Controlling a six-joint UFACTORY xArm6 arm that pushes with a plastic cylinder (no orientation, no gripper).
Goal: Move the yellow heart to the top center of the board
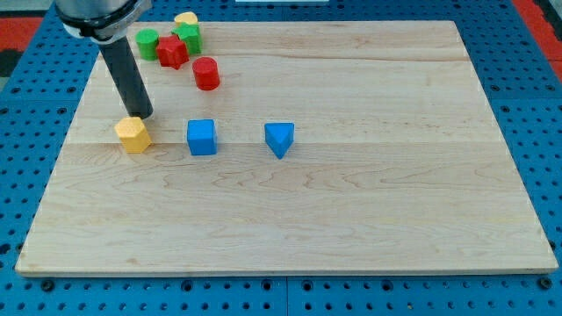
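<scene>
The yellow heart sits at the board's top left edge, partly hidden behind a green block. My tip is well below and left of it, at the upper right edge of a second yellow block, which looks hexagonal. The tip appears to touch that block. The rod rises up and left out of the view's top.
A green cylinder, a red star-like block and a red cylinder cluster below the heart. A blue cube and a blue triangle lie mid-board. The wooden board lies on a blue pegboard.
</scene>
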